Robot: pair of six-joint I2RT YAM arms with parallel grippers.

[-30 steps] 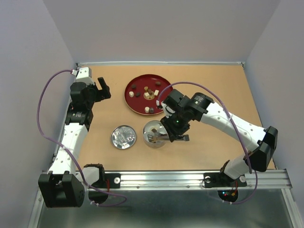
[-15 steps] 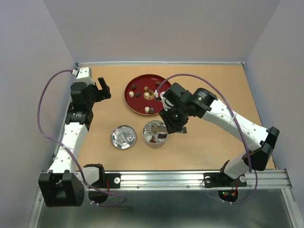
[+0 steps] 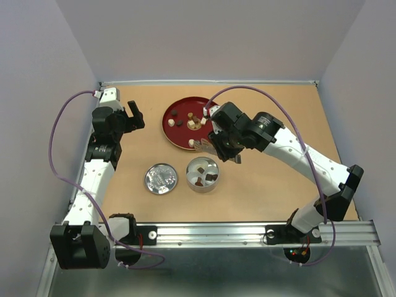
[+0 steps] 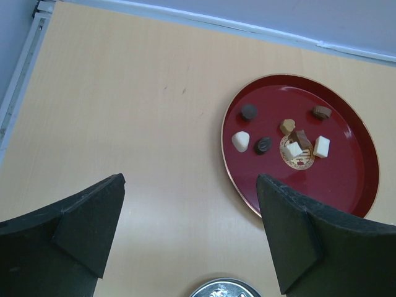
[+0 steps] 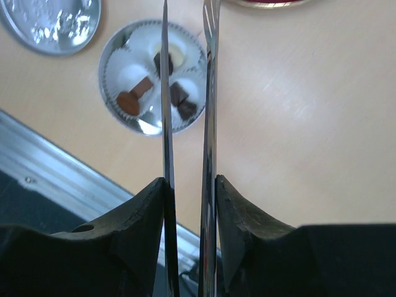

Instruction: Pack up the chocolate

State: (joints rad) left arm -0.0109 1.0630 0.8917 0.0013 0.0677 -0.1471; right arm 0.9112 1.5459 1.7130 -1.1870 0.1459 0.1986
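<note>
Several chocolate pieces, dark, brown and cream, lie on a red plate; they also show in the left wrist view. A round tin with white paper cups holds several chocolates. My right gripper is shut on the metal tongs. It holds them above the table between the tin and the plate's near edge. The tong arms stand slightly apart, with nothing between them in the right wrist view. My left gripper is open and empty at the far left, away from the plate.
The tin's silver lid lies flat to the left of the tin, and shows in the right wrist view. A metal rail runs along the table's near edge. White walls stand at the back and sides.
My right gripper has lifted the tongs off the tin and moved them back toward the red plate. The tin's contents now show uncovered. The left arm has not moved.
</note>
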